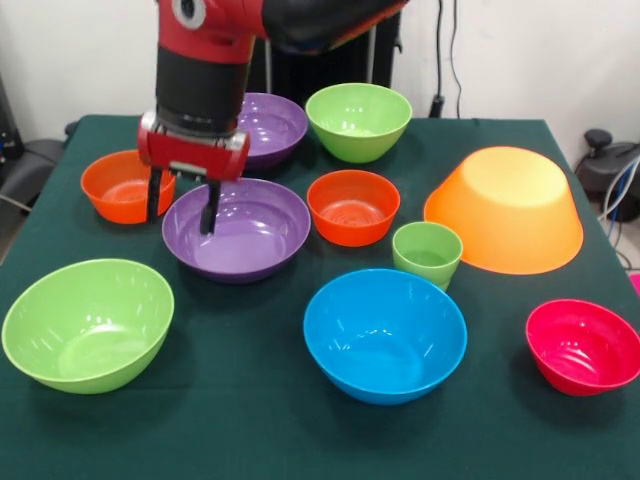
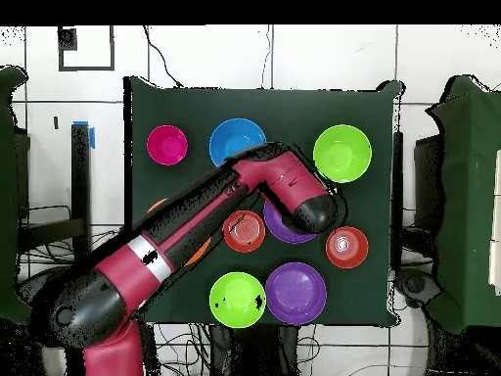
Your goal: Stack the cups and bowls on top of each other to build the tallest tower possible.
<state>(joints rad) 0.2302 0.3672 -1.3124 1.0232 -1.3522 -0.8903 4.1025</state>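
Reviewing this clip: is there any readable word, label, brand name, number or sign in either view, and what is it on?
None can be read. The glossy plastic bowls, such as the blue bowl, the small light-green cup, the dark green table cloth and the red and black arm show no print in either view.

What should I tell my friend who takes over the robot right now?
Gripper: open, empty, fingers straddling the left rim of the near purple bowl.
Nothing is stacked yet. All bowls sit apart on the table: second purple bowl, two green bowls, two orange-red bowls, blue bowl, pink-red bowl. The big orange-yellow bowl lies upside down. One green cup stands upright.
Left: the whole tower.
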